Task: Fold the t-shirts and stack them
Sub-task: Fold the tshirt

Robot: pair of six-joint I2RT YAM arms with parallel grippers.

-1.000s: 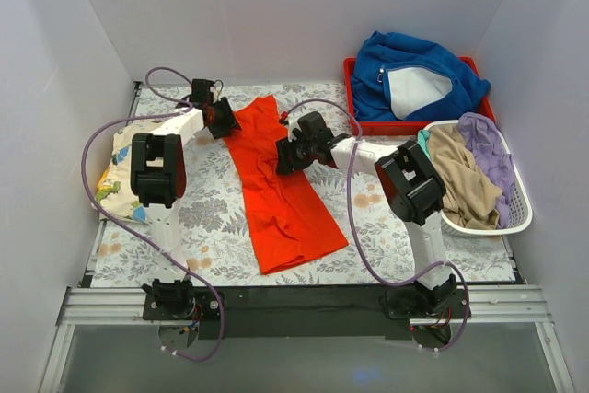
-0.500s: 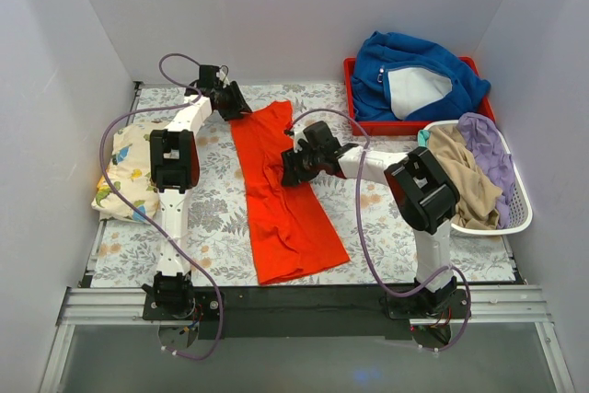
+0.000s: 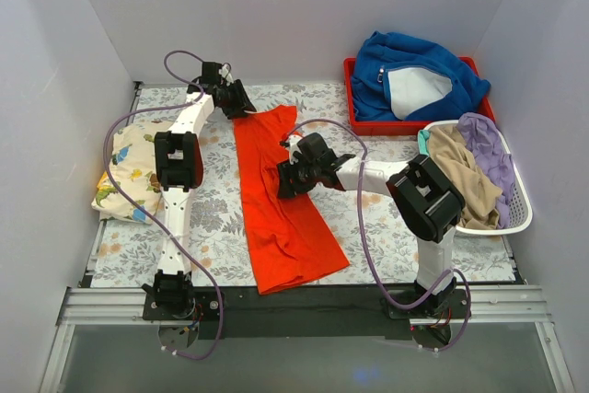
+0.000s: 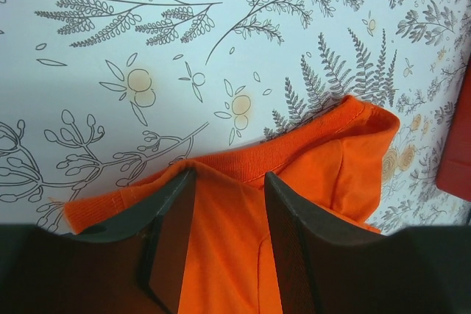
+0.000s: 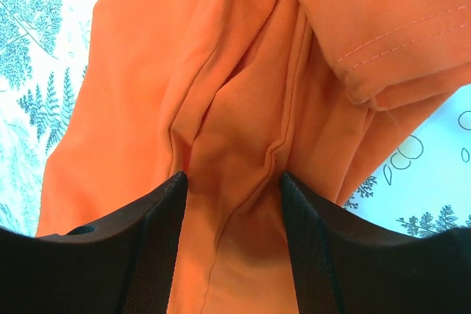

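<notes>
The orange-red t-shirt (image 3: 285, 227) lies folded into a long strip down the middle of the table, its near end close to the front edge. At its far end my left gripper (image 3: 237, 103) is part open on the ribbed edge; in the left wrist view the orange cloth (image 4: 338, 159) fills the gap of that gripper (image 4: 228, 178). My right gripper (image 3: 293, 177) is at the strip's middle right edge. In the right wrist view it (image 5: 232, 178) rests part open on creased orange fabric (image 5: 147, 71). The cream dinosaur-print t-shirt (image 3: 124, 172) lies folded at the far left.
A red tray (image 3: 368, 124) at the back right holds a thick blue garment (image 3: 414, 66). Beside it, at the right edge, a white basket (image 3: 520, 220) holds beige and lilac clothes. A floral cover (image 3: 212, 218) spans the table, and white walls close it in.
My left gripper has moved toward the back and to the right with the shirt's far end. The strip has straightened and its near end has slid closer to the front edge.
</notes>
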